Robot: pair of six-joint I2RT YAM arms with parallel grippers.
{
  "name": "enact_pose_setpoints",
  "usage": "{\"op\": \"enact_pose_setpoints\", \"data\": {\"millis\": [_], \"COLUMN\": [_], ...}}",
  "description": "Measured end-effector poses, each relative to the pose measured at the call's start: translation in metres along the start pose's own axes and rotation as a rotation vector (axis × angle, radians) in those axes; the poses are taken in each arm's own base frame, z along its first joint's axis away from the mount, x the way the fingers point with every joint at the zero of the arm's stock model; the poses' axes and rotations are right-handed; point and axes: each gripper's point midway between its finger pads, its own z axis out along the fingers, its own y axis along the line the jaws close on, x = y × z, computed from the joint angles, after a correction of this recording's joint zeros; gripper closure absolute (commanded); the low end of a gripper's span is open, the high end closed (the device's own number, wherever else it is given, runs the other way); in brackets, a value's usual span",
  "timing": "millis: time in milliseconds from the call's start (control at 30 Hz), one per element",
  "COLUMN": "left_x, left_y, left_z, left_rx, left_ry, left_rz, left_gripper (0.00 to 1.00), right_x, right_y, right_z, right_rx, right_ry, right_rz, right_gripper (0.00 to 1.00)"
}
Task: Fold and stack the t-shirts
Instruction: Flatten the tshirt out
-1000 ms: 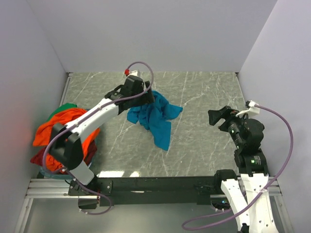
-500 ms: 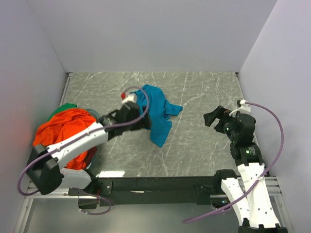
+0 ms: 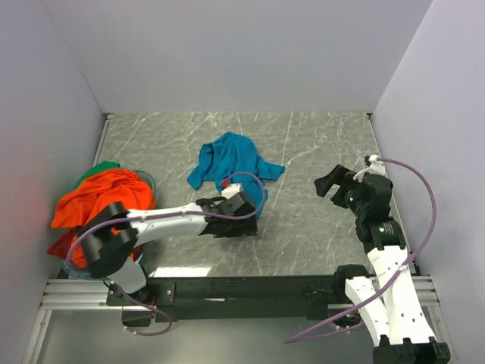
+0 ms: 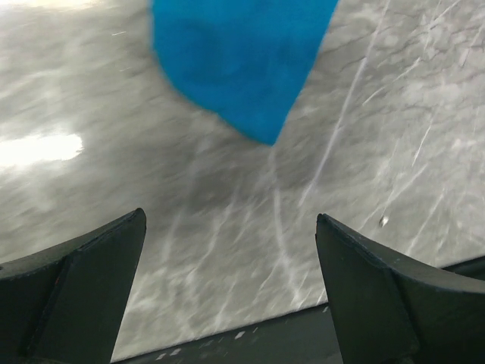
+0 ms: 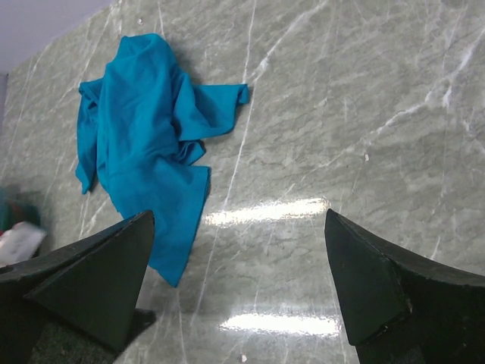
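Top external shows nothing folded yet: the teal shirt lies crumpled mid-bench just beyond the released, empty left hand, right hand equally slack, other shirts heaped at left.

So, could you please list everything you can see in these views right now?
teal t-shirt: one, teal blue, crumpled mid-table, apart from the heap.
orange t-shirt: one, bright orange, on top of the heap at the table's left edge.
green t-shirt: one, green, peeking out behind the orange one.
red t-shirt: one, red, under the orange one.
table: one, grey marbled.
left gripper: one, black, open and empty, low by the teal t-shirt's near tip.
right gripper: one, black, open and empty, above the table's right side.
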Motion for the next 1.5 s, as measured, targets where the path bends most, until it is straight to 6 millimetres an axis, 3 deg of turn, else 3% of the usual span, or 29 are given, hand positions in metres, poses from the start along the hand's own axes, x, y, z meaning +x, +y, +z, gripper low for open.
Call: {"op": "enact_pose_setpoints", "data": {"millis": [133,267,467,600,767,867,1000,1167,1333,1433,1500], "left_x": [0.003,0.003,-0.020,-0.035,-0.040,-0.045,-0.043,-0.041,-0.040,-0.039,-0.039], "left_y": [-0.013,-0.011,-0.021,-0.026,-0.011,-0.014,-0.012,-0.008,-0.015,-0.019,-0.023], "left_z": [0.017,0.026,0.040,0.049,0.063,0.066,0.067,0.067,0.070,0.072,0.073], "left_rx": [-0.022,-0.074,-0.162,-0.191,-0.254,-0.265,-0.272,-0.323,-0.364,-0.365,-0.350], "left_ry": [0.021,0.021,-0.037,-0.059,-0.046,-0.047,-0.040,-0.048,-0.073,-0.082,-0.087], "left_rz": [0.001,-0.018,-0.054,-0.070,-0.079,-0.078,-0.063,-0.023,0.019,0.032,0.026], "left_gripper": [0.00,0.01,0.06,0.15,0.23,0.30,0.45,0.50,0.62,0.78,0.98], "right_x": [-0.002,0.002,0.007,0.007,0.006,0.006,0.006,0.006,0.009,0.010,0.009], "right_y": [0.002,0.003,0.006,0.009,0.010,0.010,0.010,0.010,0.007,0.004,0.004], "right_z": [0.000,-0.001,-0.001,-0.003,-0.004,-0.004,-0.004,-0.004,-0.002,-0.001,-0.001], "right_rx": [-0.015,-0.029,-0.050,-0.065,-0.073,-0.073,-0.072,-0.071,-0.062,-0.049,-0.044], "right_ry": [-0.013,-0.007,0.008,0.004,0.000,0.000,0.000,0.000,0.005,0.004,0.001], "right_rz": [-0.002,-0.002,0.000,-0.001,-0.002,-0.002,-0.002,-0.001,0.004,0.008,0.008], "right_gripper": [0.01,0.01,0.01,0.01,0.01,0.01,0.01,0.01,0.02,0.02,0.02]}}
